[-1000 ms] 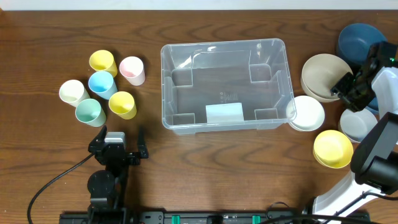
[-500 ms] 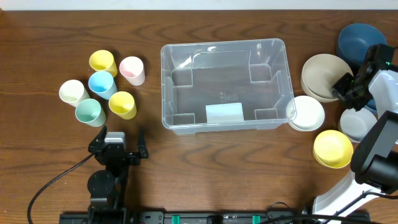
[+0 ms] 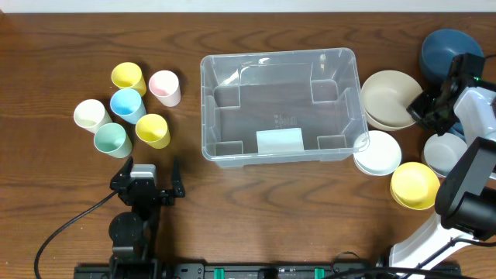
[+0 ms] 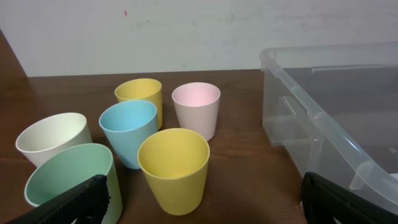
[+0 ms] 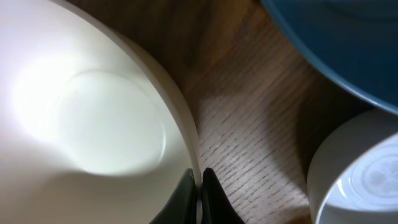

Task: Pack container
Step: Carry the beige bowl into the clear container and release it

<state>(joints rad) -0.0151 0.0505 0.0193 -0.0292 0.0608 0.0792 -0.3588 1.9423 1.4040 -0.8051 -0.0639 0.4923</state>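
Against the earlier overhead view, the beige bowl [image 3: 390,99] has shifted left and now lies just beside the right wall of the container [image 3: 279,56]; the white bowl [image 3: 378,153] below it has also shifted left, and its edge now reaches the container's lower right corner; the rest has not moved.

The right gripper [image 3: 428,108] sits at the beige bowl's right edge; in the right wrist view we see its fingers [image 5: 185,198] pinched together on the bowl's thin rim, with the bowl's pale hollow filling the left of that frame. The left gripper [image 3: 150,177] rests at the lower left of the overhead frame, fingers apart and holding nothing, its own camera facing the cups.

The container stands at the centre of the overhead frame, long sides running left to right; through its clear walls we see the moulded corner blocks, the wood beneath, and the white label [image 3: 279,141] on the lower long side.

Left of it six cups stand upright, mouths up, in a tight cluster: a yellow cup [image 3: 128,76], a pink cup [image 3: 164,87], a blue cup [image 3: 126,103], a white cup [image 3: 91,115], a green cup [image 3: 111,139] and a second yellow cup [image 3: 153,129]. On the right are a dark blue bowl [image 3: 443,48], a pale bowl [image 3: 443,155] and a yellow bowl [image 3: 415,184].
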